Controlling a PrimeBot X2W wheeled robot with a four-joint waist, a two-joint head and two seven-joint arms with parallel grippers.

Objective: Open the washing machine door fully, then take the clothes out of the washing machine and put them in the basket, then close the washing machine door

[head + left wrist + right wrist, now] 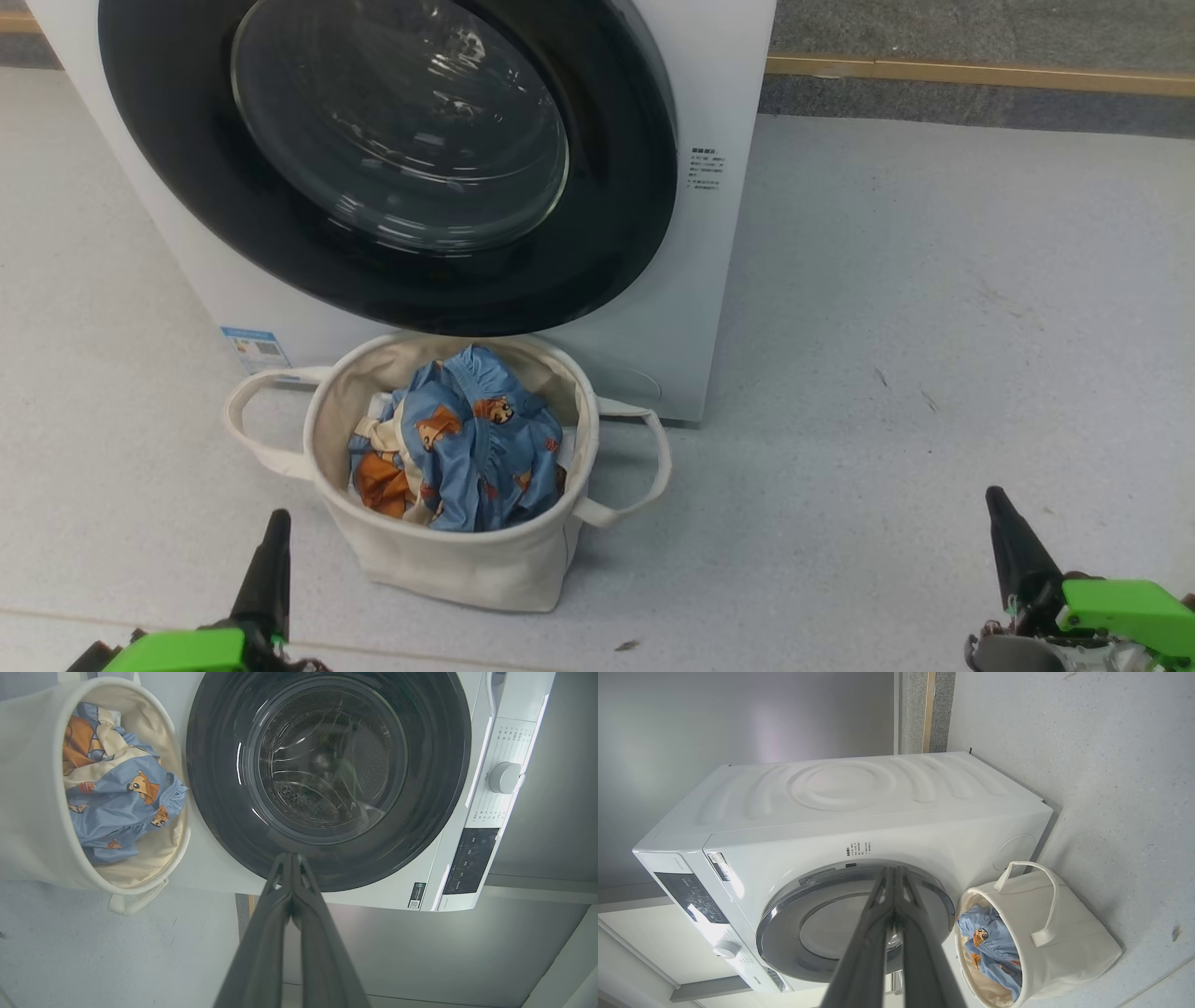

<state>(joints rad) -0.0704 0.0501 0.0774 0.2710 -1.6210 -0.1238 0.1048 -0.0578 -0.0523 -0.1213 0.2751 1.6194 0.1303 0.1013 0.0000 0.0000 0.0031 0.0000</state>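
One wrist-view dial (505, 777) on washing machine (509, 732)

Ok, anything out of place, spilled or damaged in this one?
Nothing stands out. The washing machine door looks shut, the clothes lie bunched inside the upright basket, none over its rim; left hand and right hand are shut, touching nothing.

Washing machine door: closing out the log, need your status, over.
Shut, empty: left hand, right hand. Closed: washing machine door. The clothes in basket, close below door.
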